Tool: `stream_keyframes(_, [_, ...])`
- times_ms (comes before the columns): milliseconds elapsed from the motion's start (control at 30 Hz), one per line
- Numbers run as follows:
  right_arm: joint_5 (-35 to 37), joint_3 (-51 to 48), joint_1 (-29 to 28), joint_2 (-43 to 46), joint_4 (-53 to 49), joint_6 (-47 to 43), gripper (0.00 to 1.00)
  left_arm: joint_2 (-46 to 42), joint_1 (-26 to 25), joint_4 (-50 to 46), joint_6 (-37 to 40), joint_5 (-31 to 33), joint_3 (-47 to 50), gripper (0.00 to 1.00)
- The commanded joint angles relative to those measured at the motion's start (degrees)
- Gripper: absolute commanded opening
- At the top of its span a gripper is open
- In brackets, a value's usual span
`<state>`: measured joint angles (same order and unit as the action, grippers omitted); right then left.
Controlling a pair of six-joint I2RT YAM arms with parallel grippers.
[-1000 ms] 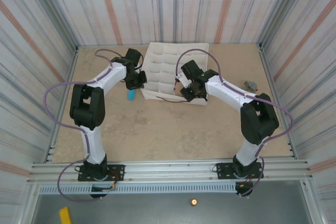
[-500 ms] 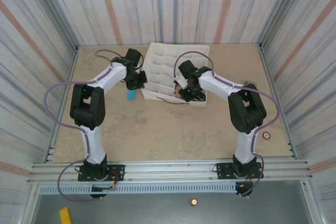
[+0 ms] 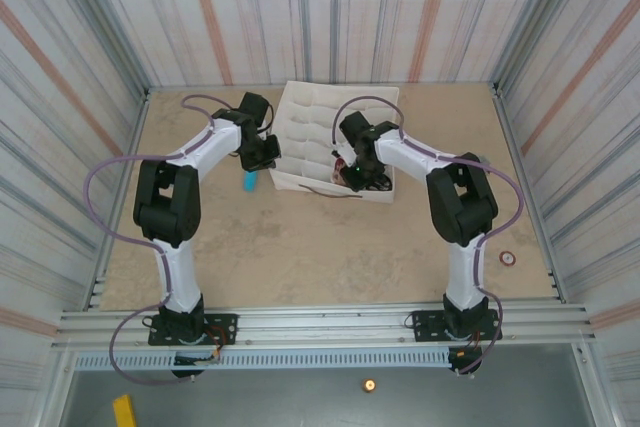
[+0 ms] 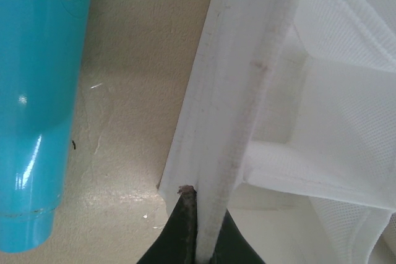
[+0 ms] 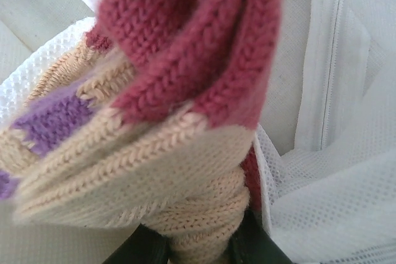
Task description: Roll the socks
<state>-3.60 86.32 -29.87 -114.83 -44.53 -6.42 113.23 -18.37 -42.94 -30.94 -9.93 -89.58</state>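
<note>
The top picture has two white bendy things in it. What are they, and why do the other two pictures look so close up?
They are two robot arms bolted to a table. The top picture comes from a camera looking down from above. The other two come from small cameras on the arms' wrists, so they see things from very near. Each arm ends in a gripper, a pincer with two fingers. The left gripper pinches the wall of a white fabric box that has pockets. Beside the box, on the table, lies a blue tube. The right gripper holds a bunched-up sock, beige with dark red and purple parts, at the box's mesh pockets.
</note>
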Motion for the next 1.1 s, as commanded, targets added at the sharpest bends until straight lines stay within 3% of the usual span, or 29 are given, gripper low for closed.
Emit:
stream_keyframes(0, [1.8,-4.4,2.0,-1.0,-6.9,2.4,0.18,1.8,1.4,-1.2,-4.1,0.7,-0.9,0.0])
stream_keyframes(200, [-0.6,-3.3,1.4,4.5,-5.7,-0.3,0.26,1.9,1.5,-1.2,-4.1,0.4,-1.2,0.0])
stream_keyframes(433, [-1.8,-2.4,1.1,5.1,-7.2,-2.2,0.31,1.9,1.4,-1.2,-4.0,0.3,-1.2,0.0])
stream_keyframes(667, [-3.6,-3.6,1.0,7.3,-6.7,-2.4,0.45,2.0,1.5,-1.2,-3.8,0.3,-1.3,0.0])
stream_keyframes(1067, [-5.0,-1.4,1.0,8.9,-10.3,-3.6,0.54,2.7,1.5,-2.6,-3.4,0.1,-2.4,0.0])
